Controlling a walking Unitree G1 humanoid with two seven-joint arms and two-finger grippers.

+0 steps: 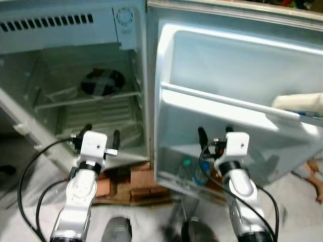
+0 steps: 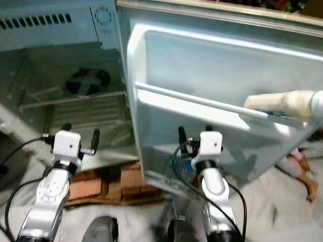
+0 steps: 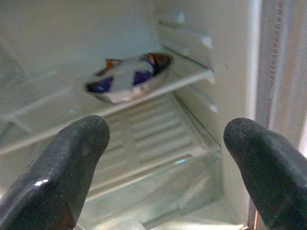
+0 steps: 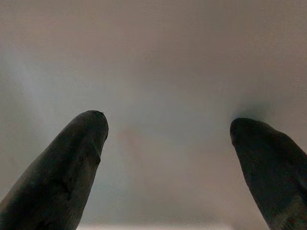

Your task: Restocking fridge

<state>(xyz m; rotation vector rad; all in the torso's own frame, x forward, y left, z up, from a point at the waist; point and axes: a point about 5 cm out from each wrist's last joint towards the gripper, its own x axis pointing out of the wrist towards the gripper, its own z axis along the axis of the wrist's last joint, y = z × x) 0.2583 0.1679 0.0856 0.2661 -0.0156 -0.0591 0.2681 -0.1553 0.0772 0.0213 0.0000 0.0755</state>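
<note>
The fridge [image 1: 75, 30] stands open before me, its door [image 1: 237, 65] swung out to the right. A dark bowl [image 1: 102, 82] with a wrapped item sits on the upper clear shelf; the left wrist view shows the bowl [image 3: 129, 79] ahead of the fingers. My left gripper [image 1: 102, 134] is open, held in front of the lower compartment. My right gripper [image 1: 215, 133] is open too, close against the door's inner wall. A cream-white bottle [image 1: 299, 103] lies in the door's upper rack. Two small bottles [image 1: 194, 169] with teal and blue caps stand in the lower door rack.
Reddish bricks [image 1: 141, 182] lie on the floor under the fridge's front edge. At the far right, low down, a person's foot [image 1: 317, 176] rests on the floor. Black cables [image 1: 30, 171] loop off my left arm.
</note>
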